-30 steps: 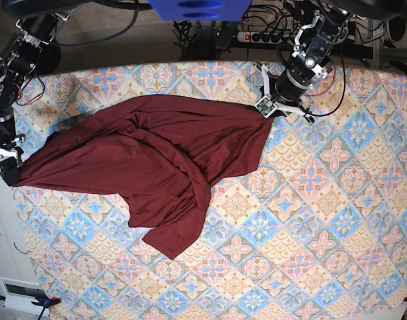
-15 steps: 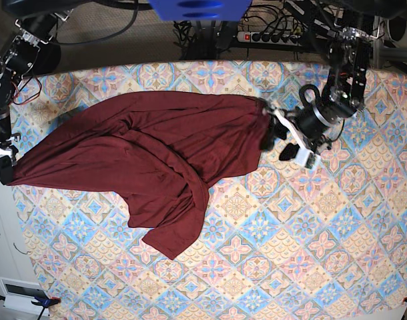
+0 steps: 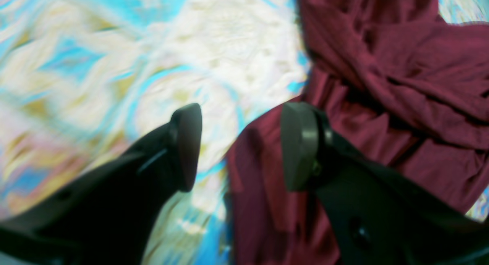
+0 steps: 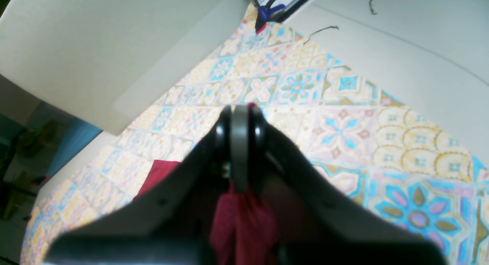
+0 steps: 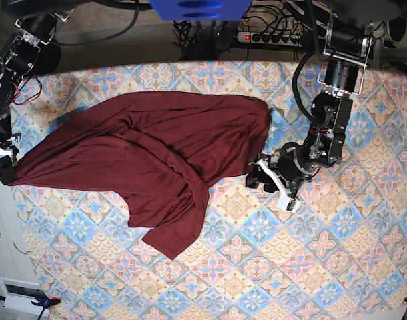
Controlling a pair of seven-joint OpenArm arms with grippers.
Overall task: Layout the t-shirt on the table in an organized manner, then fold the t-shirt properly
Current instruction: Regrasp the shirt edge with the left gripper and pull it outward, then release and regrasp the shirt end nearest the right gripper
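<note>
The left hand has let go of the t-shirt — a second ago it pinched the upper right corner of the cloth near the far edge of the table, and now its jaws stand apart with nothing between them. It has swung down along the garment's right edge and sits low, just beside the lower right part of that edge. In the left wrist view the two pads straddle the border between maroon cloth and the patterned table cover.

The right hand is clenched on a bunch of the t-shirt at the table's opposite side, as it was before.

The t-shirt lies across the upper left half of the table, spread wide but rumpled, one flap trailing toward the front. The released corner has settled flat — so that side looks placed, and a new grasp lower on the same edge is probably the next step in flattening.
</note>
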